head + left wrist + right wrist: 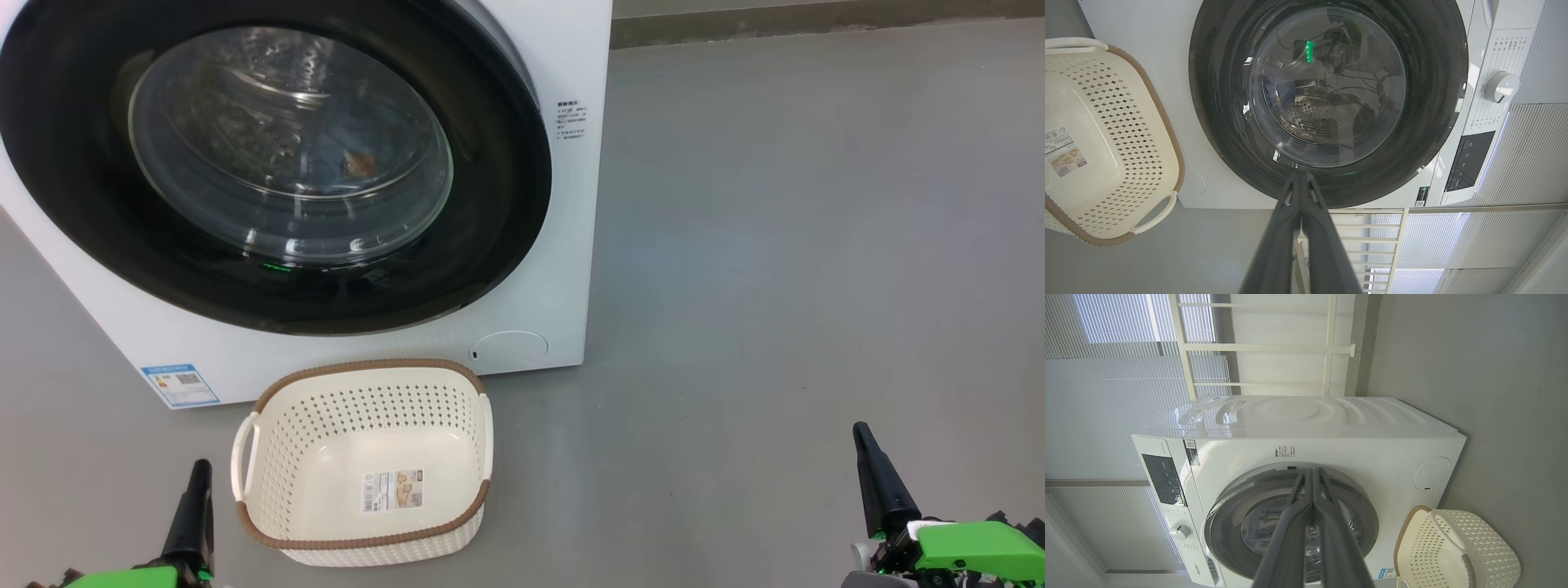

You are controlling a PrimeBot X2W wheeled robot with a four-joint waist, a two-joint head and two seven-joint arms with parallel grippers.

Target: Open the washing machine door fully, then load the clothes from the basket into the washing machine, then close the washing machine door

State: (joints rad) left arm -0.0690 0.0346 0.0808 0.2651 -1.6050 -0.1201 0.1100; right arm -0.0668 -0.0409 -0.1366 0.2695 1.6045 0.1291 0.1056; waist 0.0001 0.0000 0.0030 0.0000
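Risk check, L to R in head view. Left gripper (199, 475) at lower left: fingers together, holding nothing, just left of the basket (367, 363). Basket sits lower centre-left, empty apart from its paper label (393, 490), far rim near the washing machine (563, 245) front, below the door. Washing machine door (277, 163) fills upper left & looks pushed to. Clothes (355, 162) show as blue w/ an orange patch behind the glass, so loading prob done. Main worry: can't tell whether the door actually clicked shut. If not, it could drift open & the closing step wouldn't count. Also poss some fabric is pinched at the door edge, hidden behind the black rim, can't confirm. If the door needs reopening, its swing passes above the basket, which may sit near enough to snag. Right gripper (864, 445) at lower right: fingers together, empty, well apart from basket & machine
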